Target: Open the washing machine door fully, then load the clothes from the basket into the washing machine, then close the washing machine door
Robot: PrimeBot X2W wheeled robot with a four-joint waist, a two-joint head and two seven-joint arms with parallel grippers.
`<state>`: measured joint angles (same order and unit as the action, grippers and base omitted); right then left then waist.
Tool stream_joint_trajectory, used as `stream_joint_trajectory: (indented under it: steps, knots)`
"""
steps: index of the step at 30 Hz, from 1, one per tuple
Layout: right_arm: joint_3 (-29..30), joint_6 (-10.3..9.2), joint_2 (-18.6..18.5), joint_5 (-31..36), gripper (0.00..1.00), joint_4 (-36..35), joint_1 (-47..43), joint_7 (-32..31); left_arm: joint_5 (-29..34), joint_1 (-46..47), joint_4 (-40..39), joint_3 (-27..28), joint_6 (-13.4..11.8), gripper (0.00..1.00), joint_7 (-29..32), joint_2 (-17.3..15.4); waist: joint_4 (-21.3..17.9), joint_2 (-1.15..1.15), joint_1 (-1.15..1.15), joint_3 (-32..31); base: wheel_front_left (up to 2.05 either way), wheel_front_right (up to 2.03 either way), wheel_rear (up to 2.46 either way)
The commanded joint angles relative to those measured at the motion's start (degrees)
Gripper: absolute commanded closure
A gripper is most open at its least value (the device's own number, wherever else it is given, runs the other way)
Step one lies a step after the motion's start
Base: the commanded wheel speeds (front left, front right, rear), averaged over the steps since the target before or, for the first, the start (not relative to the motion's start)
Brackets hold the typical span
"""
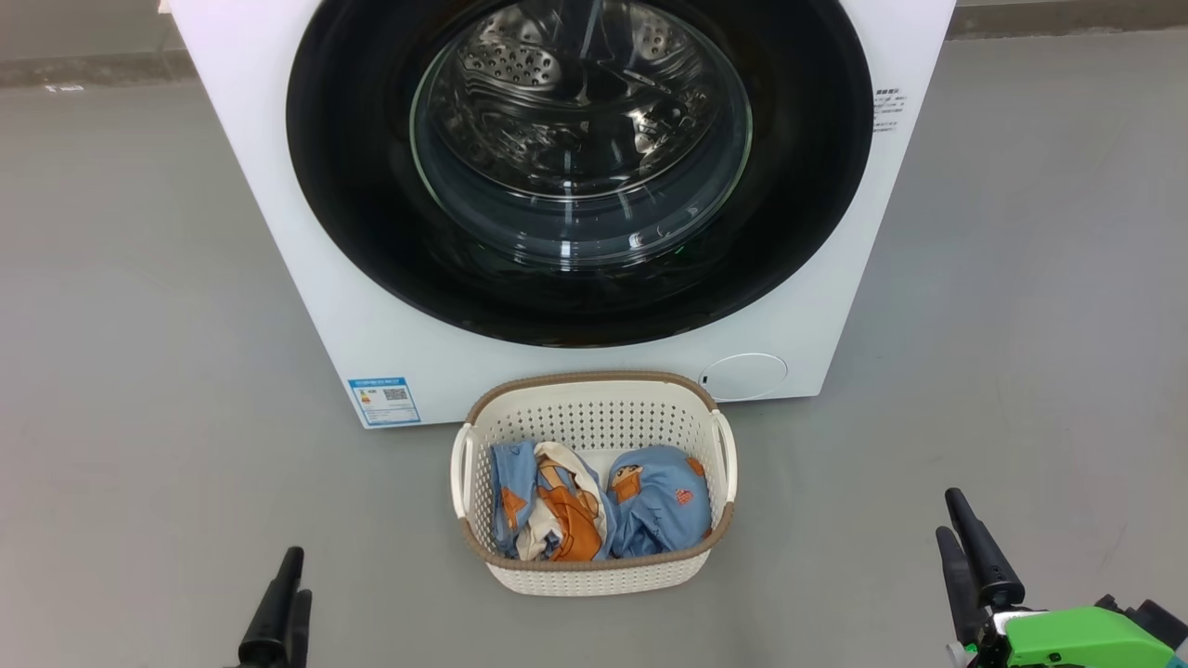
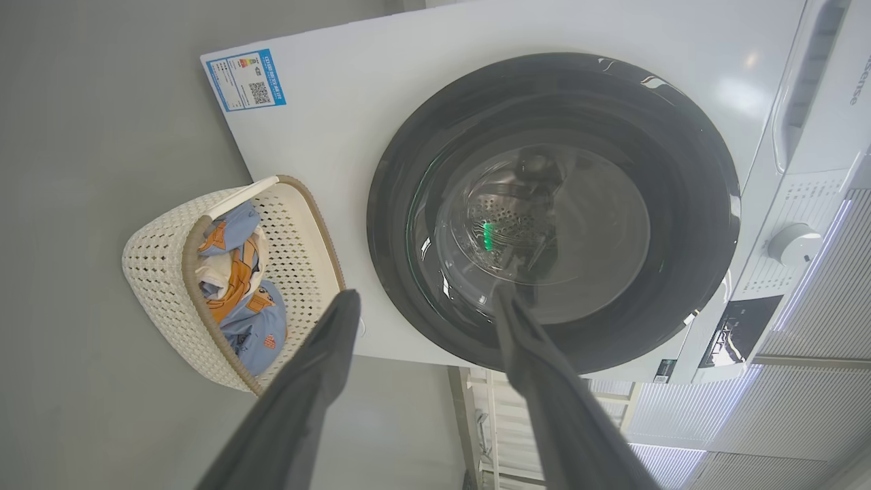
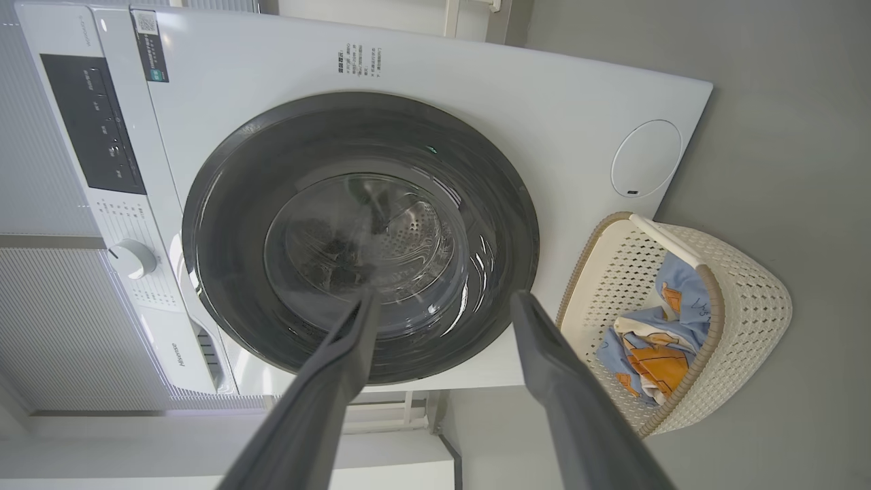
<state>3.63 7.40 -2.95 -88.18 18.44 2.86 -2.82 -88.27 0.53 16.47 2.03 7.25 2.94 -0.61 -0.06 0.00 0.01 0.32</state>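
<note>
While it hangs low, left of basket (image 1: pixel 594 378), left gripper (image 1: pixel 299 572): fingers spread, empty
Right gripper (image 1: pixel 948 511): low, right of basket, well apart from it, fingers spread, empty
Clothes (image 1: pixel 654 501): in basket, two crumpled bundles side by side
Basket: on floor (image 1: pixel 139 371), just in front of washer (image 1: pixel 306 306)
Door (image 1: pixel 580 186): behind basket, shut flush on washer
Drum (image 1: pixel 520 65): visible through door glass

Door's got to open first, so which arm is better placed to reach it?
Right, narrowly. The left gripper and right gripper are both open and empty flanking the basket, but the right reaches further toward the closed door. Its opening side is unclear.
</note>
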Motion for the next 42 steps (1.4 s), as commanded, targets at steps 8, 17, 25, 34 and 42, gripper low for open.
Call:
stream_joint_trajectory:
  steps: [8, 17, 25, 34, 42]
  knots:
    - [-1.9, 0.02, -1.4, 4.0, 0.00, -1.8, 4.1, 1.8, 4.5, 3.2, -2.8, -0.3, 0.1, 0.00, -1.6, -1.1, 0.0, 0.00, -0.01, 0.0, 0.00, 0.00, 0.00]
    - [-3.2, 0.03, -1.9, 9.6, 0.00, -2.0, 5.4, 3.3, 10.7, 3.7, -3.5, -1.0, 0.1, 0.00, -3.2, -1.4, -0.1, 0.00, -0.01, 0.0, 0.00, 0.00, 0.00]
    - [-5.1, 0.03, -2.6, 14.7, 0.00, -2.1, 6.5, 4.6, 16.7, 4.2, -4.0, -1.8, 0.1, 0.00, -4.5, -1.6, -0.1, 0.00, -0.01, -0.1, 0.00, 0.00, 0.00]
    - [-6.7, 0.04, -3.4, 21.0, 0.00, -2.3, 7.5, 6.1, 24.2, 4.7, -4.4, -2.5, 0.1, 0.00, -6.1, -2.2, -0.1, 0.00, -0.01, -0.2, 0.00, 0.00, 0.00]
    - [-8.3, 0.05, -4.0, 28.5, 0.00, -2.4, 8.5, 7.6, 31.9, 4.9, -4.9, -2.7, 0.2, 0.00, -7.6, -2.3, -0.1, 0.00, -0.01, -0.5, 0.00, 0.00, 0.00]
